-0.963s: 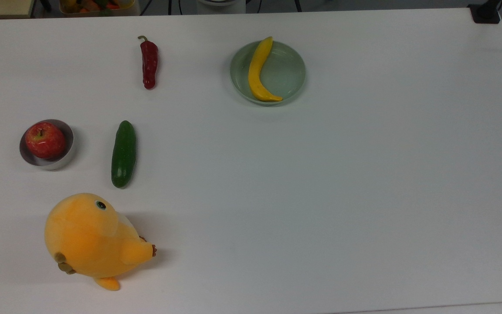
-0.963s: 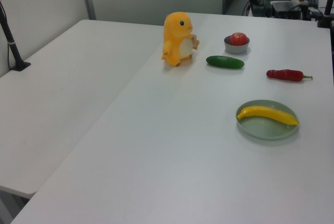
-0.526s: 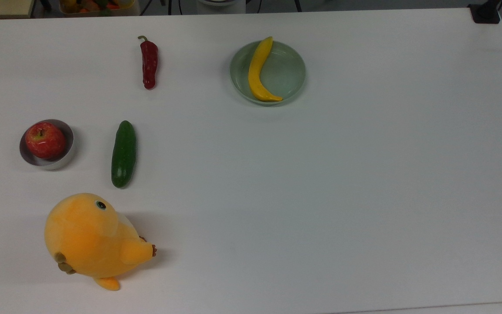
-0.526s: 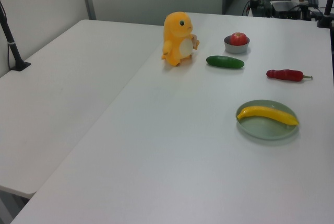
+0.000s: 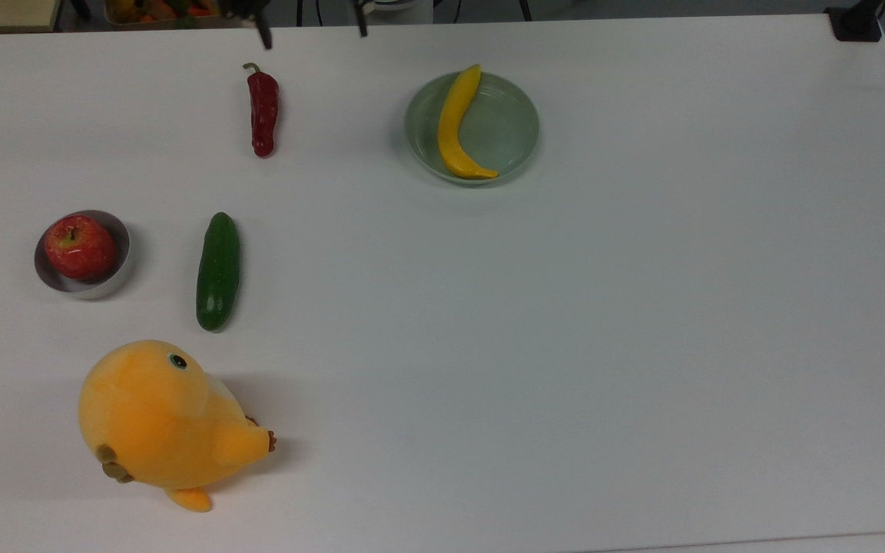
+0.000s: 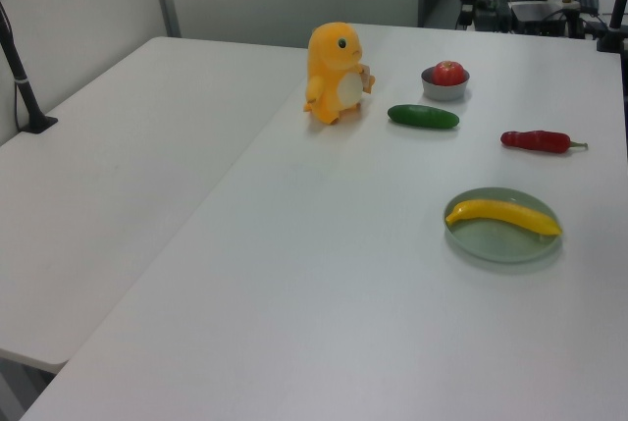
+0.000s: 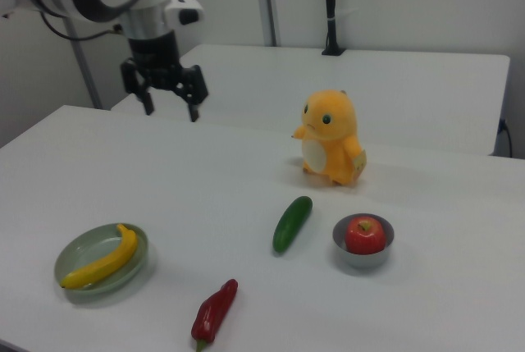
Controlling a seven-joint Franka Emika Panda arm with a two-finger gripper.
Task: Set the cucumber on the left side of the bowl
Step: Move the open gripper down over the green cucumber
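The dark green cucumber (image 5: 218,270) (image 6: 423,116) (image 7: 292,223) lies flat on the white table. The small silver bowl (image 5: 86,289) (image 6: 444,90) (image 7: 362,260) holds a red apple (image 5: 80,246) and stands apart from the cucumber, on the top view's left and the right view's right. My gripper (image 7: 171,109) hangs open above the table's far side in the right view, well away from the cucumber, with nothing between its fingers. Its two fingertips poke in at the top view's upper edge (image 5: 312,32), above the chili.
A dark red chili (image 5: 263,115) (image 7: 213,312) lies beyond the cucumber. A pale green dish (image 5: 504,146) (image 7: 74,260) holds a yellow banana (image 5: 454,127). An orange plush toy (image 5: 162,418) (image 7: 330,137) stands close to the cucumber's end.
The gripper's fingertips have come into the top view at its upper edge. The cucumber, bowl and other objects have not moved.
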